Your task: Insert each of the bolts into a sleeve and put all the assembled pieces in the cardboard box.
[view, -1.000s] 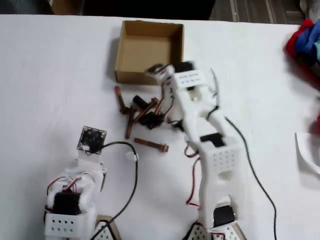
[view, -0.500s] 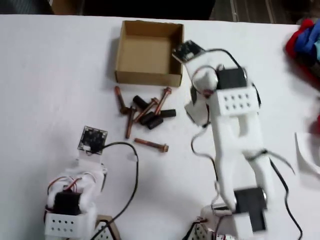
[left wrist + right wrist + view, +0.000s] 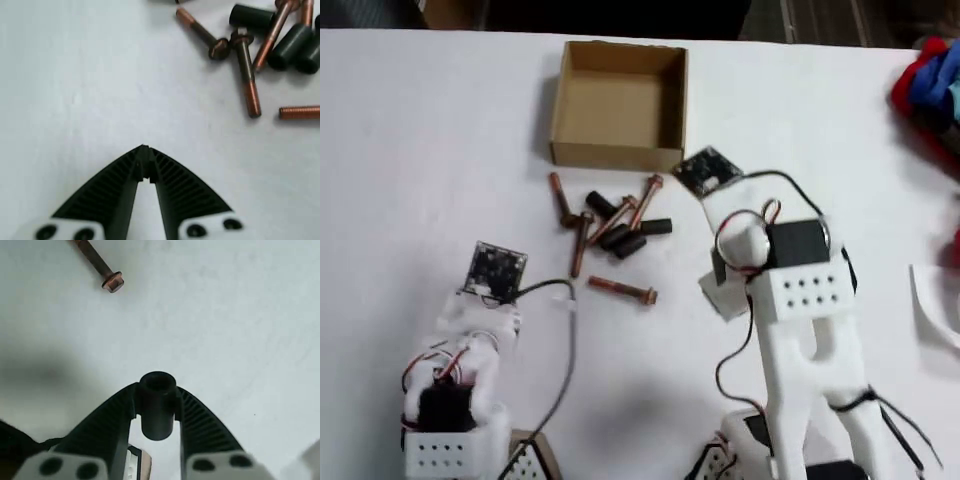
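Observation:
Several copper bolts (image 3: 622,291) and black sleeves (image 3: 630,243) lie in a loose pile on the white table, just in front of the cardboard box (image 3: 615,156). My right gripper (image 3: 157,390) is shut on a black sleeve (image 3: 157,410), held upright with its open end showing above the table. One bolt (image 3: 97,265) lies beyond it. The right arm (image 3: 790,290) stands to the right of the pile. My left gripper (image 3: 145,151) is shut with nothing in it, low over bare table. Bolts (image 3: 247,72) and sleeves (image 3: 292,45) lie ahead of it.
The box is open on top and its floor looks bare. A red and blue cloth (image 3: 930,75) and a white object (image 3: 935,310) sit at the right edge. Cables trail by both arm bases. The table's left side is open.
The right arm has drawn back from the pile beside the box, swinging right and toward the table's front. The left arm has shifted slightly left.

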Motion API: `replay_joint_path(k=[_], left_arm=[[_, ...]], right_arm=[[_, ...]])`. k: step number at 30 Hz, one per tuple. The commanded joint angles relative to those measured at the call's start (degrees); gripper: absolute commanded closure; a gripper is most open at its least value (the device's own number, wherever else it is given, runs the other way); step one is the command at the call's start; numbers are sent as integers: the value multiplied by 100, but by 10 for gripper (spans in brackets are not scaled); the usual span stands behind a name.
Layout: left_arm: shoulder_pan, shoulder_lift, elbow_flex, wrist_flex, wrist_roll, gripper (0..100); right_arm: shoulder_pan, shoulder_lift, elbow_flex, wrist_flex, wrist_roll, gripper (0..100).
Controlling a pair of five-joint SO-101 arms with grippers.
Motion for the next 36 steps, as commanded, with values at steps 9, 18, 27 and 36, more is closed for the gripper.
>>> replay_joint_path(k=[9, 18, 27, 36], left_arm=[[2620, 1125, -708, -123, -870, 837], [2857, 6013, -4637, 853, -1785, 837], [3437, 9688, -7758, 2312, -2180, 832], [3789, 11297, -8725, 2585, -2919, 707]], right_arm=[[224, -1684, 527, -48, 26, 979], [2589, -1209, 536, -629, -9, 979], [4330, -875, 527, -611, 53, 979], [5138, -866, 536, -637, 53, 979]])
